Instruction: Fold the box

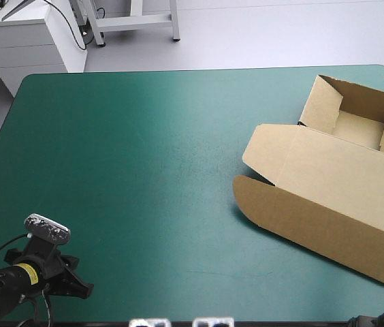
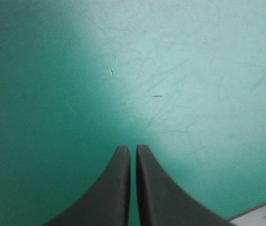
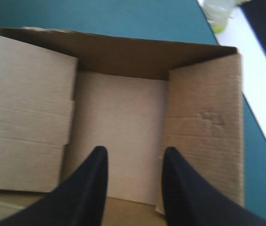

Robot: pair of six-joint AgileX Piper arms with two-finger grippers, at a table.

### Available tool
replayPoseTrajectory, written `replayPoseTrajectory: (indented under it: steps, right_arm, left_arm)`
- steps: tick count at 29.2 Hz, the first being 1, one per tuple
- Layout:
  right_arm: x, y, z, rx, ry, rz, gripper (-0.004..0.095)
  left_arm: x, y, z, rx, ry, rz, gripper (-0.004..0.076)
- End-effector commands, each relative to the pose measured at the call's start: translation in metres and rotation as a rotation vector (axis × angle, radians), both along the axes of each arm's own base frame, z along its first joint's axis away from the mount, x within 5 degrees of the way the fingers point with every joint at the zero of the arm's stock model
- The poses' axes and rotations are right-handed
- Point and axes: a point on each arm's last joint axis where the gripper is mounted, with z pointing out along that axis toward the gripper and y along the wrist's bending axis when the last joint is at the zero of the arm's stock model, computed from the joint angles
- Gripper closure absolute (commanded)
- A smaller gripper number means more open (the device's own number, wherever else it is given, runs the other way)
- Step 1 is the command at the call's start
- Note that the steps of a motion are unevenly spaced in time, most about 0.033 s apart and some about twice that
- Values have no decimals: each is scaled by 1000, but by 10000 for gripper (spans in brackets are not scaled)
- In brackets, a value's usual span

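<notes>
My left gripper [image 1: 80, 285] sits nearest, low over the near left corner of the table [image 1: 144, 136]. In my left wrist view it [image 2: 133, 149] is clenched on nothing: the two black fingers [image 2: 116, 188] stand together with only a thin slit between them, and ahead of them lies bare teal-green cover [image 2: 194, 70] with a few fine scratches. It is well apart from the box [image 1: 328, 184].

The box lies on the right half of the table and runs off the picture's right side in the high view. Its nearest part is the front flap [image 1: 314, 231] of the lid, a darker brown strip with a rounded corner. Beyond that the lid [image 1: 328, 170] lies open and flat. Farther still, toward the far right corner of the table, stands the open tray [image 1: 359, 126] with its walls raised.

My right gripper [image 3: 135, 153] is released, its fingers [image 3: 93, 188] standing apart over the tray's pale floor [image 3: 119, 117] with nothing between them. They do not touch the board. A folded side panel [image 3: 29, 117] lies beside one finger and an upright side wall [image 3: 203, 127] beside the other. The far wall [image 3: 123, 56] rises ahead of them, with the cover behind it.
</notes>
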Motion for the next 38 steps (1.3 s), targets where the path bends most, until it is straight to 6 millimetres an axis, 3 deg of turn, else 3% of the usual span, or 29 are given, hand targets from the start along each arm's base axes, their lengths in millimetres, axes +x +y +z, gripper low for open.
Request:
replayPoseTrajectory:
  steps: [1, 2, 3, 8, 11, 17, 22, 26, 32, 38]
  right_arm:
    - [-24, 26, 51, -2, -182, 116, 830]
    - [-27, 31, 55, -3, -182, 139, 908]
    - [-30, 39, 59, -7, -181, 160, 917]
    - [-40, 73, 69, -50, -159, 271, 914]
    - [-51, 104, 74, -106, -110, 338, 912]
    - [-76, 148, 94, -132, -163, 450, 912]
    - [-108, 173, 115, -162, -240, 524, 912]
    - [-136, 181, 123, -200, -281, 530, 912]
    - [-172, 178, 96, -207, -277, 521, 912]
    - [-212, 173, 36, -194, -284, 512, 912]
  left_arm:
    - [3, -2, 9, -37, -50, 4, 703]
    - [3, -2, 9, -37, -50, 4, 703]
    - [3, -2, 9, -37, -50, 4, 703]
    - [3, -2, 9, -37, -50, 4, 703]
    - [3, -2, 9, -37, -50, 4, 703]
    - [3, -2, 9, -38, -51, 4, 703]
    - [6, -3, 11, -52, -82, 4, 703]
    - [7, -4, 12, -60, -99, 4, 703]
    - [8, -4, 13, -67, -115, 4, 703]
    - [8, -5, 14, -70, -123, 4, 703]
